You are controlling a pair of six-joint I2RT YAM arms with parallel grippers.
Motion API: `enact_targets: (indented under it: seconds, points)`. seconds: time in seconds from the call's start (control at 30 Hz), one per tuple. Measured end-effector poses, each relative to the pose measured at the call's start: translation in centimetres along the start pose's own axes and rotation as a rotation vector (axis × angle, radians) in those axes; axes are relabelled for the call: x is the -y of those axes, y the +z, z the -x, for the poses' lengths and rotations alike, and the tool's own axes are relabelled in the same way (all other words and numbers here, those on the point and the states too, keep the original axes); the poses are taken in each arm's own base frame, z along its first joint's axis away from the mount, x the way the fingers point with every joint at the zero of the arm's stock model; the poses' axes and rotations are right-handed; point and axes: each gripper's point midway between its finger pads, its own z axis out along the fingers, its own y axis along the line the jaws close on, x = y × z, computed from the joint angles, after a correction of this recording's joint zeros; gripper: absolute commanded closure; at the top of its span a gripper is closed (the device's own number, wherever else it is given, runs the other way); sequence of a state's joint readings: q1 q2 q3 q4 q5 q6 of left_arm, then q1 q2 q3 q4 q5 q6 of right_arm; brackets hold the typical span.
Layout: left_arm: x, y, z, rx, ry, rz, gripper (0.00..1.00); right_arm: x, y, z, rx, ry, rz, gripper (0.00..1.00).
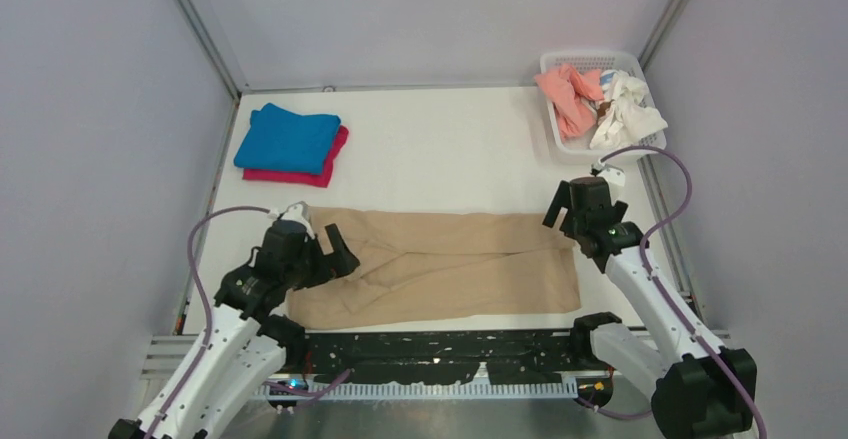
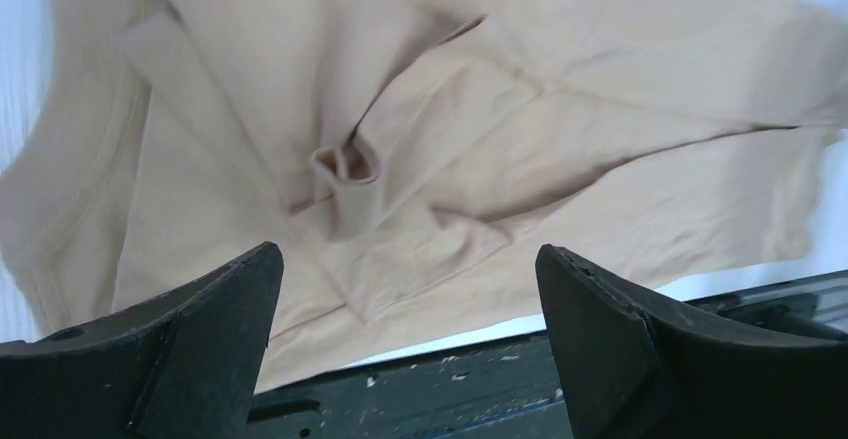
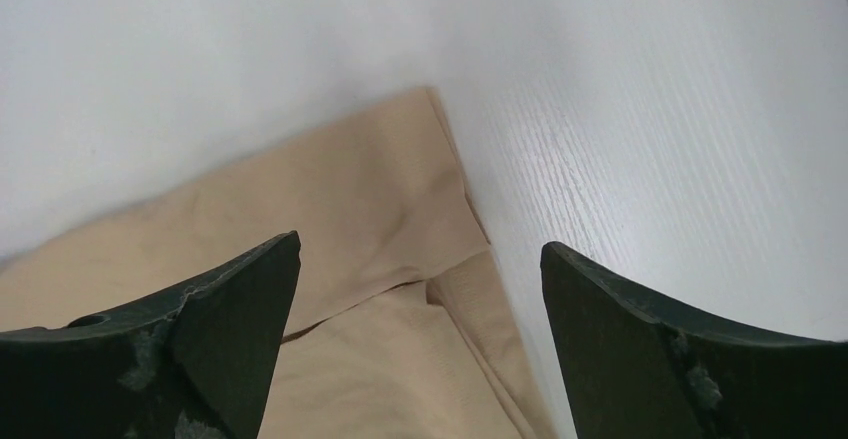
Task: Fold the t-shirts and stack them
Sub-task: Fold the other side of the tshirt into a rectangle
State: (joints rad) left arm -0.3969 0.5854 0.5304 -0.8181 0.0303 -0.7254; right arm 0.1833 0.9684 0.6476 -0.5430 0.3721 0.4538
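White table (image 1: 440, 149): one tan t-shirt (image 1: 450, 264), two stacked t-shirts (image 1: 290, 142), one basket (image 1: 590, 56)

White table (image 1: 440, 144) holds a tan t-shirt (image 1: 450, 259), a magenta t-shirt (image 1: 300, 176) and a mesh basket (image 1: 590, 58)

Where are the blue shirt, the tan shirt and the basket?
blue shirt (image 1: 287, 139), top view, middle of its top face.
tan shirt (image 1: 470, 259), top view, middle of the cloth.
basket (image 1: 590, 58), top view, its far rim.

Open table (image 1: 440, 149) at frame centre, between folded stack (image 1: 290, 142) upper left and basket (image 1: 590, 57) upper right; tan shirt (image 1: 450, 264) lies flat across lower centre; walls (image 1: 90, 109) bound both sides.
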Motion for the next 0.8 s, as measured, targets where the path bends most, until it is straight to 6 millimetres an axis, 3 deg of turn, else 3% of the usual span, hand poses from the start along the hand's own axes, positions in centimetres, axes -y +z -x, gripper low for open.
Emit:
enact_targets:
  seconds: [0.17, 0.37, 0.47, 0.53, 0.8]
  points:
    - [3.7, -1.4, 4.5, 0.156, 0.032, -0.128, 0.0, -1.4, -1.1, 1.2, 0.067, 0.021, 0.11, 0.05]
    - [4.9, 3.0, 5.1, 0.029, 0.057, -0.084, 0.0, -3.2, -0.8, -0.1, 0.026, 0.005, 0.212, 0.05]
    - [3.6, 5.9, 3.6, -0.091, 0.053, 0.005, 0.0, -4.4, -0.7, -0.3, 0.009, 0.005, 0.267, 0.05]
    - [2.9, 6.6, 2.4, -0.151, 0.051, 0.033, 0.0, -5.0, -0.5, -0.4, -0.003, 0.004, 0.291, 0.05]
    - [2.4, 5.5, -4.3, -0.318, 0.052, -0.105, 0.0, -5.7, 0.3, -1.1, -0.036, -0.001, 0.312, 0.05]
